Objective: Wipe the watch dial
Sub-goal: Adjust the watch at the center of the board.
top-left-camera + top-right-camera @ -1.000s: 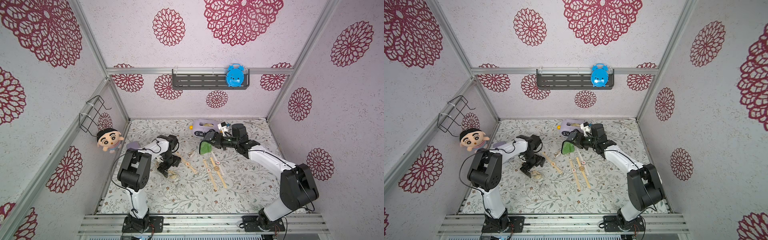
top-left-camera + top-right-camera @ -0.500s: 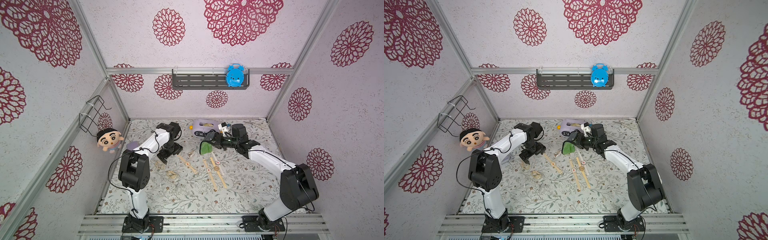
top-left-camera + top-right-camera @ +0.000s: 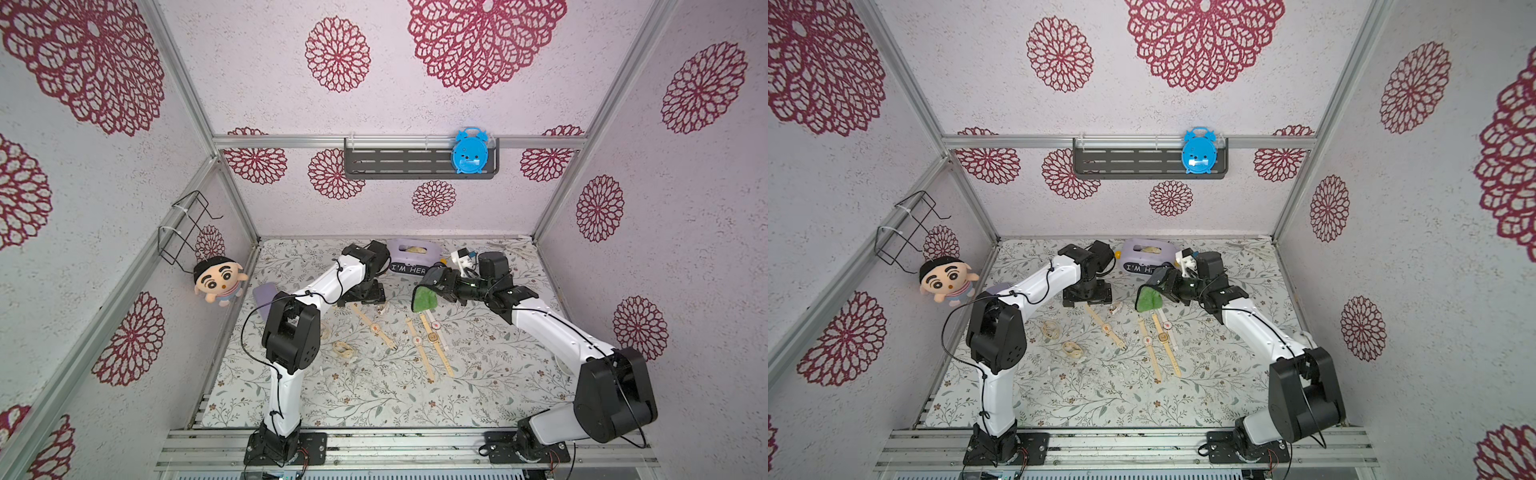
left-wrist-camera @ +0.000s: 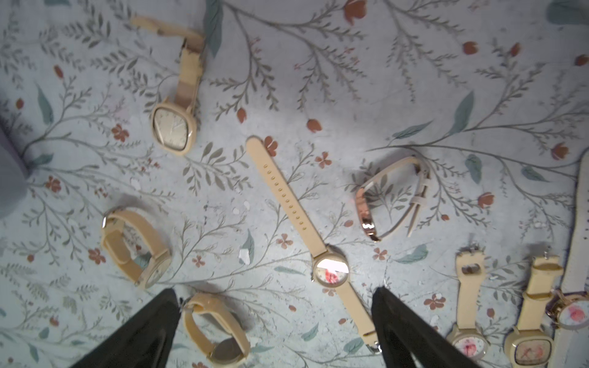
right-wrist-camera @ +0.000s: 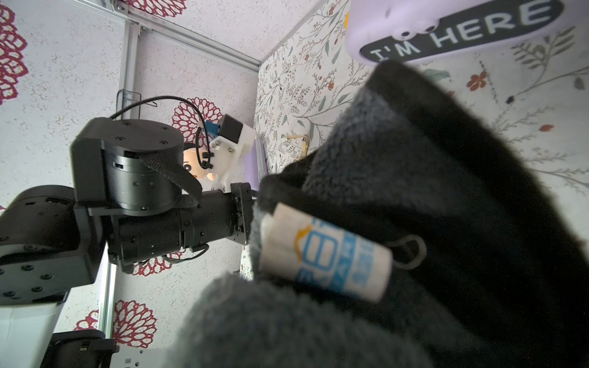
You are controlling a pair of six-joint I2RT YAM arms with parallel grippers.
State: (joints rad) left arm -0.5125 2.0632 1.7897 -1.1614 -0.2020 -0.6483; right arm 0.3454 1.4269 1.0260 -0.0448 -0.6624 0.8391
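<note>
2 arms pair glossy white links with bulky black joint housings: the left arm (image 3: 328, 282) and the right arm (image 3: 552, 332). A thin black cable (image 3: 243, 332) loops along each. Small screws dot the left wrist's round black housing (image 5: 127, 165), beside a white camera mount (image 5: 229, 149). The left gripper (image 4: 275, 291) has matte black fingers (image 4: 143, 331).

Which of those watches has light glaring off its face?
The round beige watch lying stretched straight on its own; a white glare covers half its dial, unlike the others.
</note>
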